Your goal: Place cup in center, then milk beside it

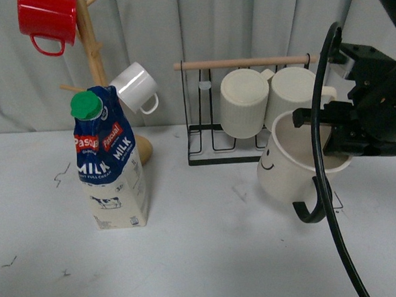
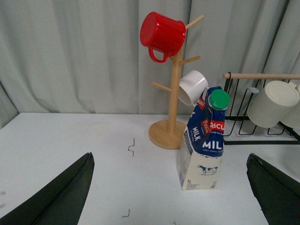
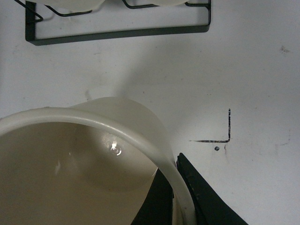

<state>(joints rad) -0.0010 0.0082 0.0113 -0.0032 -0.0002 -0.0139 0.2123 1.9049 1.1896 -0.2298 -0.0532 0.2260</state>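
- Right gripper point(image 1: 337, 138): jaws pinched onto the rim of the cup point(image 1: 287, 162), one finger inside the wall and one outside. The fingertips are partly lost against the dark arm in the front view.
- Cup: hangs tilted from the jaws with its smiley face turned away from them and its black handle low. I cannot tell whether its base clears the table point(image 1: 204, 256).
- Cut off: a black cable point(image 1: 328, 181) crosses the cup's near side. The right wrist view shows only part of the rim and the inside.
- Right wrist only: the finger pair straddling the rim, and a black corner mark point(image 3: 220, 136) on the table just beyond the jaws.
- Left gripper point(image 2: 169, 157): seen only in its own wrist view. Jaws are spread wide and hold nothing, and only the two dark finger ends show.
- Milk carton point(image 2: 202, 140): upright on the table ahead of the open left jaws, apart from both fingers and well apart from the right jaws.
- Behind the carton: a mug tree point(image 2: 174, 93) with a red mug point(image 2: 161, 33) and a small white mug point(image 2: 192, 86).
- Behind the right jaws: a wire rack point(image 1: 215, 160) with ribbed cream mugs point(image 1: 245, 102), partly covered by the cup.
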